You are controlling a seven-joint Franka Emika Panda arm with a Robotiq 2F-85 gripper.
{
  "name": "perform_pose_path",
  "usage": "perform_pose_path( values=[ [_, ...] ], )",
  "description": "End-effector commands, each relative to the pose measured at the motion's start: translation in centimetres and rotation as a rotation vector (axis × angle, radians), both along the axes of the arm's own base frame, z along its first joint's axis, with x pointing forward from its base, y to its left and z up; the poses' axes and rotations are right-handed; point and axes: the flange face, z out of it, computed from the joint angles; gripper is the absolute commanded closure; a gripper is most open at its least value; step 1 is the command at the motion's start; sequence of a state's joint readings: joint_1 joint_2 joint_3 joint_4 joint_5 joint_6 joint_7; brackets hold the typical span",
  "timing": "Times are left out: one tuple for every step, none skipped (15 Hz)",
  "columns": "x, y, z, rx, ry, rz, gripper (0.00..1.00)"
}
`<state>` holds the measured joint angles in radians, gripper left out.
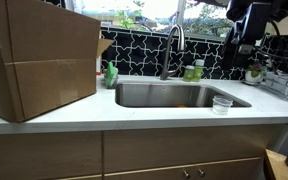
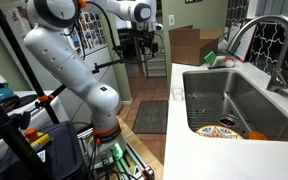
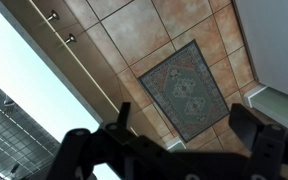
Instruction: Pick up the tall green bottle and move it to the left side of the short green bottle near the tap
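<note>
Nothing done yet: the pincer (image 3: 169, 150), apart and empty, hangs above the floor (image 3: 134, 40); the tall green bottle (image 1: 195, 70) stands untouched by the tap (image 1: 172, 50).

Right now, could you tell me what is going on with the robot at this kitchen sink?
Nothing is being handled yet. The robot's gripper is open and empty, hanging above the tiled floor and a rug, away from the counter. The tall green bottle stands untouched beside the tap behind the sink.
</note>
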<state>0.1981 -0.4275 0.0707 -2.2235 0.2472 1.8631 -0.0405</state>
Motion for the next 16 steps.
perform_pose_path(
  values=[
    [0.0, 0.0, 0.0, 0.000, 0.001, 0.000, 0.00],
    [0.0, 0.0, 0.0, 0.000, 0.001, 0.000, 0.00],
    [0.0, 0.0, 0.0, 0.000, 0.001, 0.000, 0.00],
    [0.0, 0.0, 0.0, 0.000, 0.001, 0.000, 0.00],
    [0.0, 0.0, 0.0, 0.000, 0.001, 0.000, 0.00],
    [0.0, 0.0, 0.0, 0.000, 0.001, 0.000, 0.00],
    [0.0, 0.0, 0.0, 0.000, 0.001, 0.000, 0.00],
    [0.0, 0.0, 0.0, 0.000, 0.001, 0.000, 0.00],
    [0.0, 0.0, 0.0, 0.000, 0.001, 0.000, 0.00],
    [0.0, 0.0, 0.0, 0.000, 0.001, 0.000, 0.00],
    [0.0, 0.0, 0.0, 0.000, 0.001, 0.000, 0.00],
    [0.0, 0.0, 0.0, 0.000, 0.001, 0.000, 0.00],
    [0.0, -0.4, 0.2, 0.002, -0.006, -0.018, 0.00],
    [0.0, -1.4, 0.5, 0.000, -0.023, -0.061, 0.00],
    [-0.2, -2.1, 0.6, 0.004, -0.027, -0.085, 0.00],
    [-0.2, -2.8, 0.7, 0.008, -0.030, -0.112, 0.00]
  ],
)
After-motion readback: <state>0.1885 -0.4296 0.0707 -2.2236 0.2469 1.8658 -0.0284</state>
